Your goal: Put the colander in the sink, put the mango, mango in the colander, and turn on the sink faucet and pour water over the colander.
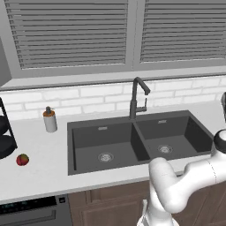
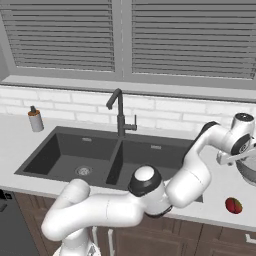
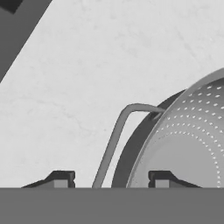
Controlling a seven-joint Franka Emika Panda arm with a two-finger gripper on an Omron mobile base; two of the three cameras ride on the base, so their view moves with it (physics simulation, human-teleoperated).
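Closing on the colander handle, first step of the task.

Gripper half closed, fingertips either side of the colander handle on the counter right of the sink; firm hold not yet evident. Next: finish the pinch, lift over the basin edge. One mango near, another far left; faucet behind.

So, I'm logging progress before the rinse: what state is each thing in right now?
colander: on the counter right of the sink, upright, empty, handle between the fingertips
gripper: jaws either side of the handle, contact unclear
sink: both basins empty
sink faucet: off, no water
mango: on the counter left of the sink
second mango: on the counter near the colander
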